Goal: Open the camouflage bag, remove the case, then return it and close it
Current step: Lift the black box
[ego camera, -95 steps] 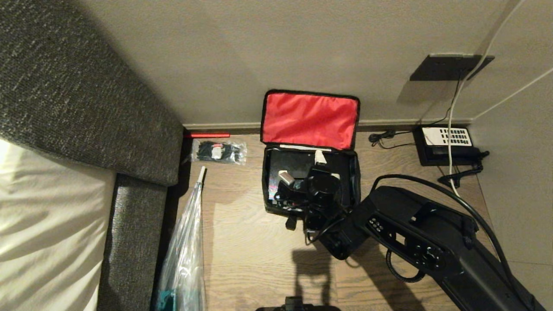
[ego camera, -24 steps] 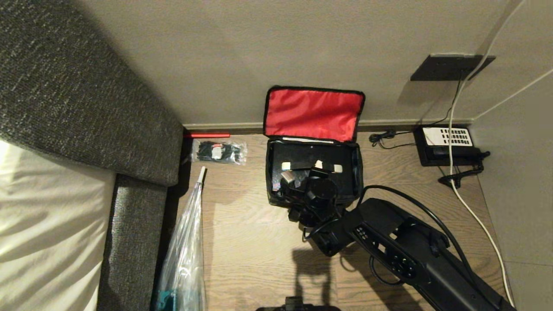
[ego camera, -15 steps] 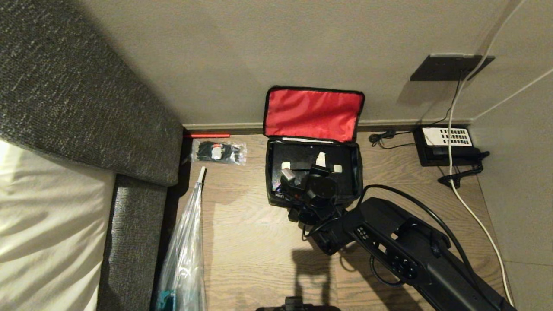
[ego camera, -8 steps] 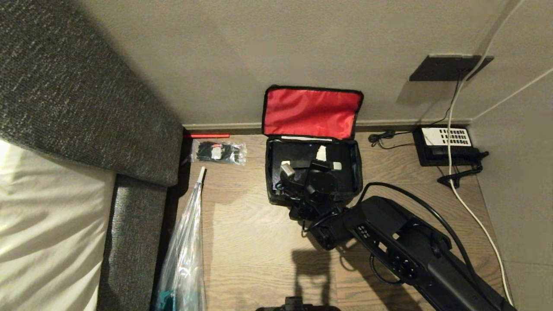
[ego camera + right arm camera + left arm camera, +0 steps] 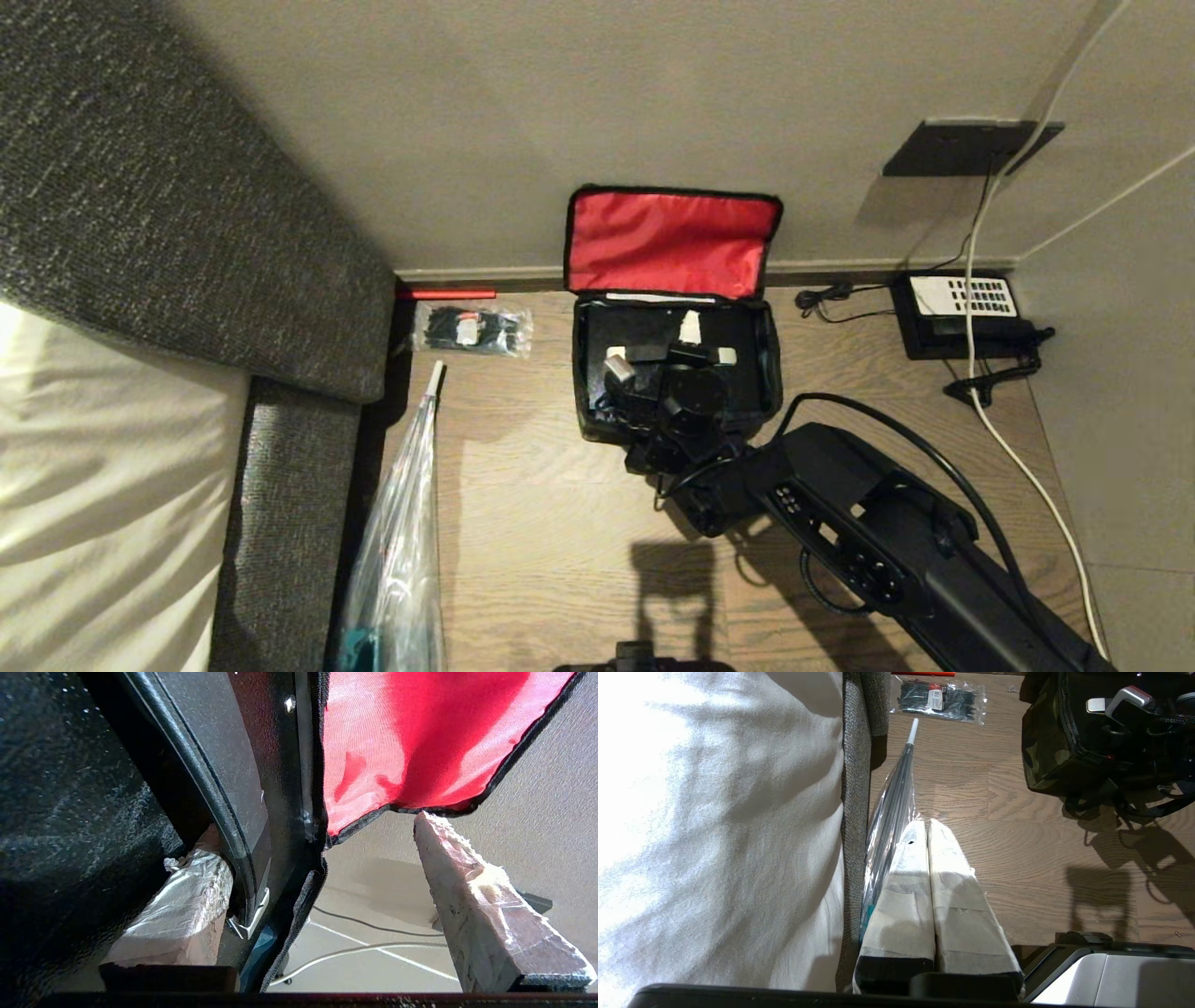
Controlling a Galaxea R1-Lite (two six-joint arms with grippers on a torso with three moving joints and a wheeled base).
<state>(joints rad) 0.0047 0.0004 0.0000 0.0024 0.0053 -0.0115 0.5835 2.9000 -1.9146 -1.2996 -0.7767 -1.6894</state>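
Right gripper (image 5: 322, 872): jaws spread wide and gripping nothing, one taped finger (image 5: 187, 905) lying beside the case's long handle (image 5: 205, 788), the other finger standing free in front of the red lining. The gripper reaches down into the camouflage bag (image 5: 1048, 746). The case (image 5: 653, 336) lies flat inside the bag, its handle with whitish ends uppermost. The bag's lid flap (image 5: 672, 245) stands open, leaning against the wall behind. Beside the bag, on its far side from the sofa (image 5: 159, 215), sits a black telephone (image 5: 962, 313); between bag and sofa lie a packet of zip ties (image 5: 471, 329) and a folded clear umbrella. Left gripper (image 5: 928, 833): jaws pressed together, parked over the floor (image 5: 541, 523) well apart from the bag.
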